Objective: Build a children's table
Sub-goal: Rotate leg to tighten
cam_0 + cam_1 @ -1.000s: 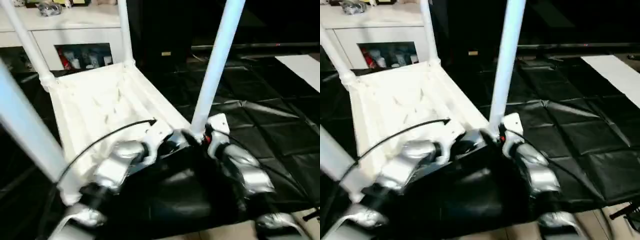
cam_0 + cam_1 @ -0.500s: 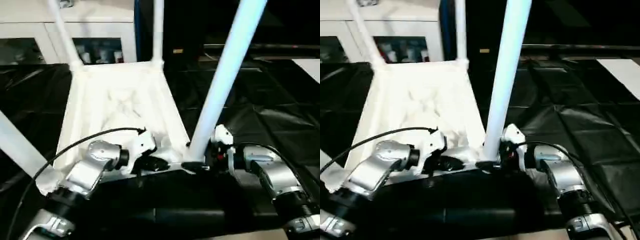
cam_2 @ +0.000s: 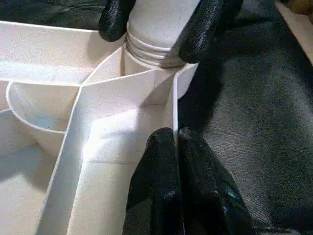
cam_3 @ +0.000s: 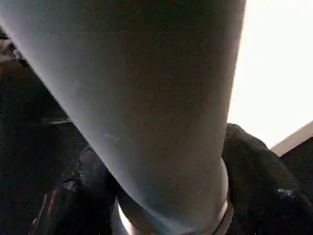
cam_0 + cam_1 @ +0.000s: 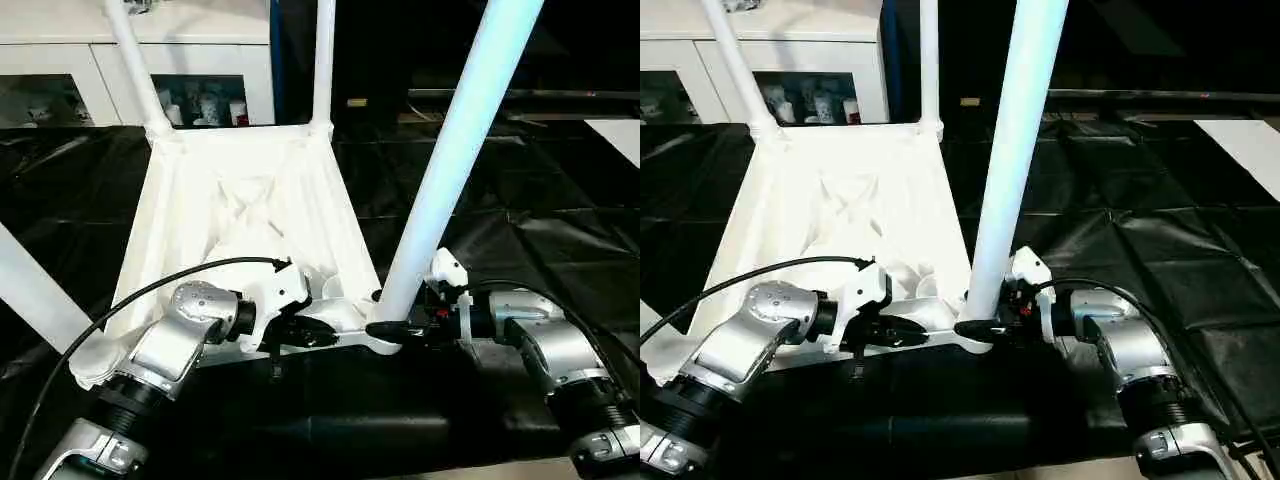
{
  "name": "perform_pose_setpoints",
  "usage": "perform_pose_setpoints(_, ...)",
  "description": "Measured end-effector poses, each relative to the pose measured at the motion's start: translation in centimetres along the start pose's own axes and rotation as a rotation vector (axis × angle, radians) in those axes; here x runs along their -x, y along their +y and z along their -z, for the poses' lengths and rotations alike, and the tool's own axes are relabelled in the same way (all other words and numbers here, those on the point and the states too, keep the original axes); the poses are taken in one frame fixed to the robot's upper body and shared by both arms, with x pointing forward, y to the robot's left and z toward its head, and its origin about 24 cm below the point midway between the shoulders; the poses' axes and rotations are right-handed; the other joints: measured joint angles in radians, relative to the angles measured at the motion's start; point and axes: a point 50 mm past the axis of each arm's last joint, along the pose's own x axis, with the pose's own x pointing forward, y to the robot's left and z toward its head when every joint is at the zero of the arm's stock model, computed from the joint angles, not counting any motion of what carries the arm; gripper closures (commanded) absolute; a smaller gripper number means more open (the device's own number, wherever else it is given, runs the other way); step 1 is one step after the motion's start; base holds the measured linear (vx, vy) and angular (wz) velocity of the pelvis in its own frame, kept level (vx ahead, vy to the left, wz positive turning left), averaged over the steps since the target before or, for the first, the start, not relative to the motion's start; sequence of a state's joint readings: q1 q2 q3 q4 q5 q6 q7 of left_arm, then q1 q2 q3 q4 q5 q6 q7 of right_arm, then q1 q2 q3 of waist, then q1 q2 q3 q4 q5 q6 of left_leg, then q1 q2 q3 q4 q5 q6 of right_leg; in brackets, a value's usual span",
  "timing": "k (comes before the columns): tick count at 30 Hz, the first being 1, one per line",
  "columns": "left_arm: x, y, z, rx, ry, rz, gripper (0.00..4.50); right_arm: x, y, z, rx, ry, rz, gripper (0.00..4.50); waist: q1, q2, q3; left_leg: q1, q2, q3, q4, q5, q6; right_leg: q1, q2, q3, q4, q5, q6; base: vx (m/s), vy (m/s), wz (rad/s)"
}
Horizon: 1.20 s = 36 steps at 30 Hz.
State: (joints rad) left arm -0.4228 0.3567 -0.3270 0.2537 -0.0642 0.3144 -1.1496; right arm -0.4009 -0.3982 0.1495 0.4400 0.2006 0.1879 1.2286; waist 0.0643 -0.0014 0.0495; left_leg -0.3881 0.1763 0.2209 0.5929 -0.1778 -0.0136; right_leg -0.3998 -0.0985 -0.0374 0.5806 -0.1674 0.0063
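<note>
The children's table lies upside down, its ribbed white top [image 5: 240, 200] resting on black sheeting. Two legs stand in the far corner sockets [image 5: 130, 60] [image 5: 323, 60], and another leg [image 5: 30, 290] rises at the near left. The near-right leg [image 5: 450, 150] stands in its corner socket. My right gripper [image 5: 385, 328] clasps this leg's base from the right, its fingers [image 3: 203, 29] on both sides just above the threads. Just left of that corner, my left gripper [image 3: 176, 142] is shut on the thin near wall of the top [image 3: 146, 83].
A white cabinet [image 5: 60, 50] with glass doors stands behind the table. Wrinkled black sheeting [image 5: 540, 200] covers the surface all around. A white sheet [image 5: 1250, 140] lies at the far right. A black cable [image 5: 180, 280] loops over my left forearm.
The camera has swung, so the whole picture has shifted. My right gripper's fingers have drawn in around the near-right leg's base. My left gripper keeps its pinch on the wall.
</note>
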Motion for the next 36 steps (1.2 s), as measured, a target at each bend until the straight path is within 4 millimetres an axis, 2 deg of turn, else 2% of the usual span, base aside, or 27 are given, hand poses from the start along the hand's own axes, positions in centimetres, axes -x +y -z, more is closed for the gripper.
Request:
perform_pose_setpoints(2,-0.4,0.2,-0.1,0.012,-0.003,-0.035,4.50,-0.1,-0.2,0.2,-0.018,-0.027,0.066,1.85,-0.003,-0.001,0.000,0.002,0.000,0.000,0.001,0.000,0.000,0.002,0.000,0.001,0.000,0.000,0.000,0.000,0.000,0.00)
perform_pose_setpoints(4,-0.9,1.0,-0.2,0.037,-0.014,-0.112,4.50,-0.9,-0.7,0.4,-0.057,-0.079,0.205,1.85,-0.011,-0.003,-0.001,0.004,0.000,0.000,0.001,0.001,-0.001,0.003,0.000,0.001,0.000,-0.001,0.001,-0.028,0.001,-0.02)
perform_pose_setpoints(8,-2.9,2.3,-1.0,0.085,-0.024,-0.276,4.50,-2.9,-2.3,0.4,-0.148,-0.168,0.522,1.86,-0.040,-0.005,-0.001,0.006,-0.001,-0.003,0.001,0.001,-0.002,0.001,-0.001,-0.001,-0.004,-0.005,0.008,-0.059,0.009,-0.08)
perform_pose_setpoints(11,-4.2,2.6,-1.5,0.110,-0.030,-0.346,4.50,-3.9,-3.0,0.1,-0.204,-0.192,0.672,1.86,-0.062,-0.005,0.000,0.005,-0.004,-0.012,0.003,0.001,-0.002,0.001,-0.001,-0.005,-0.008,-0.006,0.009,-0.051,0.019,-0.12)
perform_pose_setpoints(14,-4.8,2.7,-1.7,0.118,-0.027,-0.368,4.50,-4.3,-3.2,0.0,-0.216,-0.192,0.734,1.86,-0.064,-0.005,0.000,0.005,-0.005,-0.016,0.003,0.001,-0.002,0.002,-0.001,-0.010,-0.015,-0.006,0.009,0.000,0.000,0.00)
perform_pose_setpoints(15,-4.9,2.7,-1.7,0.117,-0.026,-0.367,4.50,-4.4,-3.2,0.0,-0.210,-0.194,0.736,1.51,-0.064,-0.004,0.000,0.004,-0.005,-0.018,0.003,0.001,-0.002,0.002,-0.001,-0.012,-0.018,-0.006,0.009,0.000,0.000,0.00)
perform_pose_setpoints(16,-4.9,2.7,-1.7,0.116,-0.025,-0.365,4.50,-4.4,-3.2,0.0,-0.207,-0.195,0.736,1.16,-0.064,-0.003,0.000,0.004,-0.005,-0.019,0.003,0.001,-0.002,0.003,-0.001,-0.014,-0.021,-0.006,0.009,0.000,0.000,0.00)
perform_pose_setpoints(18,-4.9,2.7,-1.7,0.114,-0.024,-0.361,4.50,-4.6,-3.1,0.0,-0.201,-0.195,0.725,1.13,-0.065,-0.003,0.000,0.003,-0.005,-0.020,0.003,0.001,-0.002,0.003,-0.001,-0.014,-0.023,-0.006,0.009,0.000,0.000,0.00)
perform_pose_setpoints(22,-4.5,2.6,-1.5,0.105,-0.023,-0.337,4.50,-4.3,-3.0,0.0,-0.184,-0.193,0.662,0.66,-0.066,-0.003,0.000,0.003,-0.006,-0.020,0.003,0.001,-0.002,0.002,-0.001,-0.011,-0.023,-0.006,0.009,0.000,0.000,0.00)
perform_pose_setpoints(25,-3.6,2.4,-1.3,0.072,-0.014,-0.302,4.50,-3.9,-2.6,0.0,-0.151,-0.185,0.567,0.60,-0.062,-0.005,0.000,0.003,-0.005,-0.020,0.001,0.001,-0.002,0.000,-0.001,-0.012,-0.020,-0.006,0.009,0.000,0.000,0.00)
perform_pose_setpoints(30,-1.6,1.6,-0.5,0.041,-0.013,-0.165,4.50,-1.6,-1.5,0.2,-0.095,-0.121,0.303,0.60,-0.056,-0.006,0.001,0.002,-0.004,-0.019,-0.001,0.001,-0.002,-0.002,0.003,-0.008,-0.018,0.002,-0.001,0.000,0.000,0.00)
perform_pose_setpoints(33,-0.9,1.1,-0.3,0.026,-0.002,-0.078,4.50,-0.8,-1.0,0.0,-0.061,-0.071,0.164,0.60,-0.036,-0.007,0.001,0.002,-0.004,-0.017,-0.001,0.001,-0.002,-0.003,0.003,-0.006,-0.012,0.008,-0.008,0.000,0.000,0.00)
perform_pose_setpoints(36,-0.1,0.7,-0.4,0.014,0.016,-0.004,4.50,-0.8,-0.4,-0.1,-0.043,-0.048,0.046,0.60,-0.020,-0.008,0.002,0.002,-0.002,-0.010,0.000,0.001,-0.002,-0.003,0.003,0.000,-0.001,0.008,-0.008,0.015,-0.009,0.06)
